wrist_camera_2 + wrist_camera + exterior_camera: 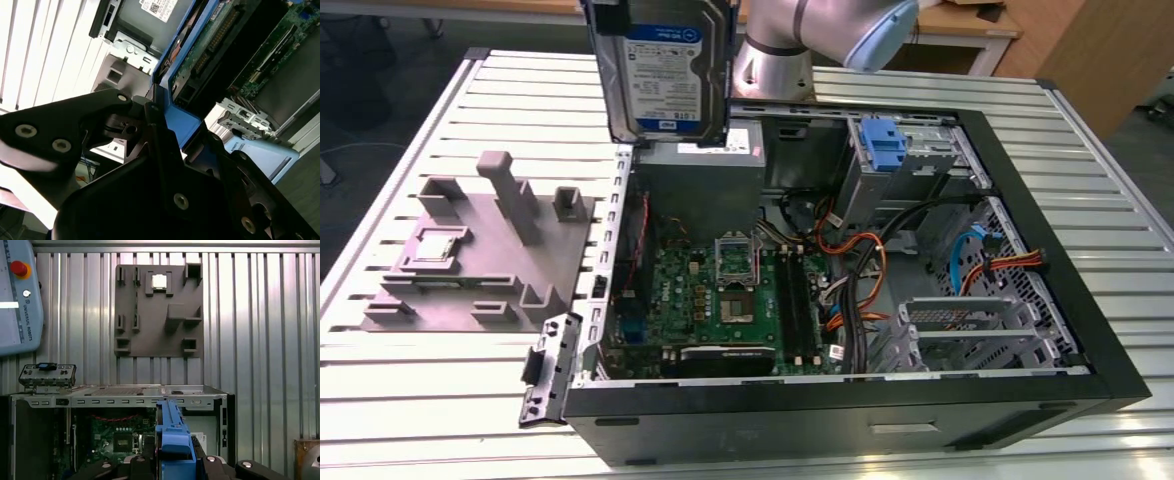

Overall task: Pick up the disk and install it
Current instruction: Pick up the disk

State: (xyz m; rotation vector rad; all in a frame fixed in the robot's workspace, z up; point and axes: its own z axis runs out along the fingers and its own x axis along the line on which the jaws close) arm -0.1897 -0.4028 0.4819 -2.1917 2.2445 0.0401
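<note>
aloft, disk (pixel 660 70) in end effector (pixel 174 461) over open computer case (pixel 854 405)

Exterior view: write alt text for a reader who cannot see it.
The disk hangs upright over the open computer case, beside the silver robot arm. A grey fixture plate lies on the slatted table at the exterior view's left.

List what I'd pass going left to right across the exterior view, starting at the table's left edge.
grey fixture plate → the disk, held aloft → blue latch piece → metal drive cage
</note>
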